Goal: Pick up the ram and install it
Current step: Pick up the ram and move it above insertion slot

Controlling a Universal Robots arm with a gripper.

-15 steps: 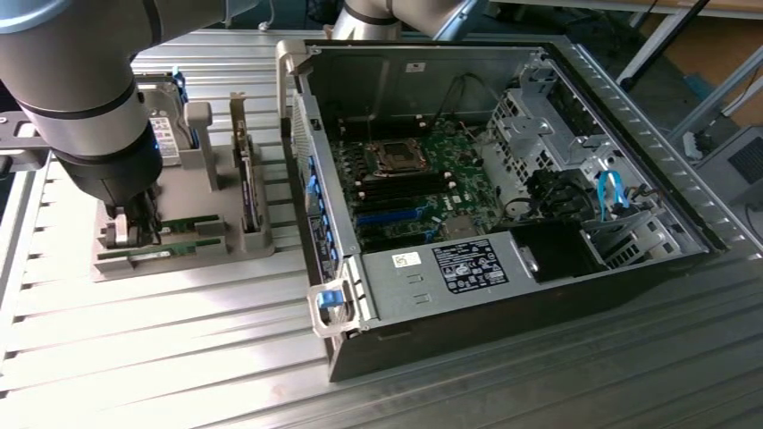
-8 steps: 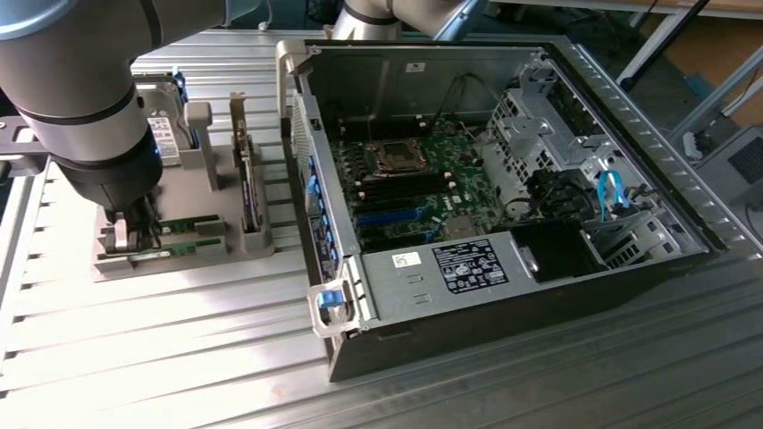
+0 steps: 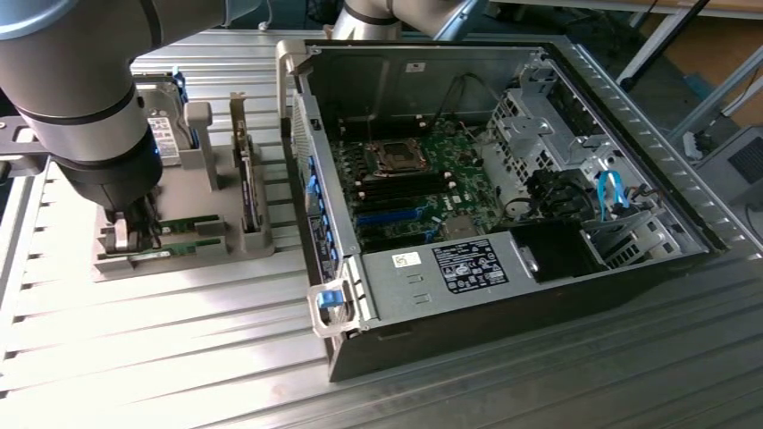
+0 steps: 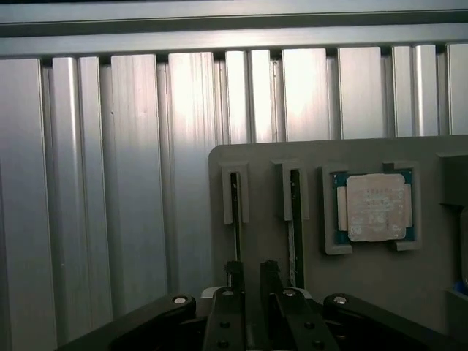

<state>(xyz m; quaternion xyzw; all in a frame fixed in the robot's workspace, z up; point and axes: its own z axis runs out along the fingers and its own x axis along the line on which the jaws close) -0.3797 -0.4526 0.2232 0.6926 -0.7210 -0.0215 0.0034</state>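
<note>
Exterior, gripper: your gripper (image 3: 129, 234) is low over the grey holder (image 3: 167, 266), at one end of the ram (image 3: 188, 225).
Wrist, jaws: apart, with nothing between them.
Wrist, ram: the ram (image 4: 236, 219) stands edge-up, seemingly in line with 1 finger (image 4: 234, 274); centre the gap over it.
Wrist, neighbour: a 2nd stick (image 4: 295, 219) is just beside; stay off it.

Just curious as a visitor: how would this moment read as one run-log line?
gripper: open, down at grey holder | ram: on edge in its slot, not lifted | computer case: open
</note>
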